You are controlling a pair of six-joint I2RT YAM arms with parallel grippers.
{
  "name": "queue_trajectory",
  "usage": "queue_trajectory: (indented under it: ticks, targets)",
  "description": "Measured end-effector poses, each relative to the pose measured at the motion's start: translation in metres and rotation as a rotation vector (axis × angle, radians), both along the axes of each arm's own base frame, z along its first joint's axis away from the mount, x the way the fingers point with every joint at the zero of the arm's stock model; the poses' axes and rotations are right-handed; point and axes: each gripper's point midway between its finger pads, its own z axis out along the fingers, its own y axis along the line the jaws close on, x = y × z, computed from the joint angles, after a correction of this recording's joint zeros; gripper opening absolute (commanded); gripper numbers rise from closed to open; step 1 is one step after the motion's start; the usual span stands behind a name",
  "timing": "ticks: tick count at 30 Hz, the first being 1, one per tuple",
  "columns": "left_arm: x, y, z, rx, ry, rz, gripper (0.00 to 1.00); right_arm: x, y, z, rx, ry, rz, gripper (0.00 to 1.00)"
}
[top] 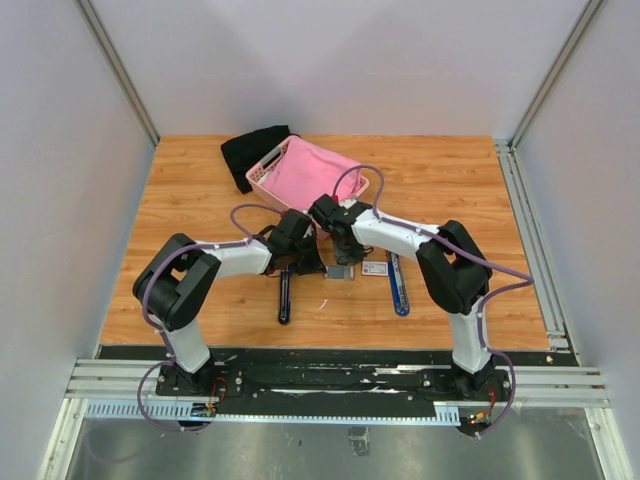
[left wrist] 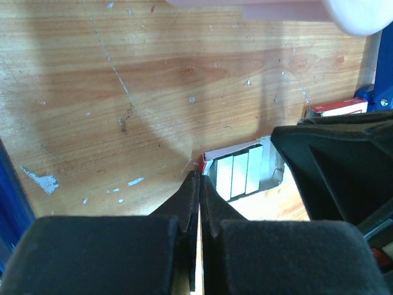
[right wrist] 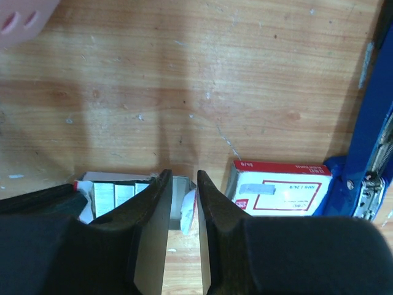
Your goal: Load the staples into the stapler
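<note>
Staples [left wrist: 239, 175] are flanked by the left gripper [left wrist: 199, 175], pressed together, and the right gripper [right wrist: 183, 175], narrowly parted; hold unclear.

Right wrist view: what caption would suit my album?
Right fingers, slightly apart, at the staples; white carton and blue stapler alongside.

The wooden desk [top: 200, 180] is pale and scratched, with small white flecks in the wrist views. At its back lies a black cloth [top: 250, 150], and a pink basket [top: 305, 172] sits against it. Nearer the middle, the staples [top: 340, 271] lie in an open tray, with a white carton [top: 375, 268] with red print just to their right. A blue stapler [top: 398, 283] lies beside the carton. A dark bar [top: 285, 297] lies to the left of the staples, apart from them.
</note>
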Motion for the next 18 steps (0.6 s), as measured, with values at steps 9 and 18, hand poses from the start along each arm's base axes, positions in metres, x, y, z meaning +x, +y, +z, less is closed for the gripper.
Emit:
queue_trajectory:
  ticks: [9,18]
  targets:
    - [-0.001,0.001,0.000,-0.001,0.002,0.008,0.00,-0.006,0.008,0.037,0.102,-0.036,0.037,0.26]
    - [-0.001,0.001,0.000,-0.003,0.006,0.016,0.00,-0.034,0.015,0.022,0.119,0.050,0.119,0.32]
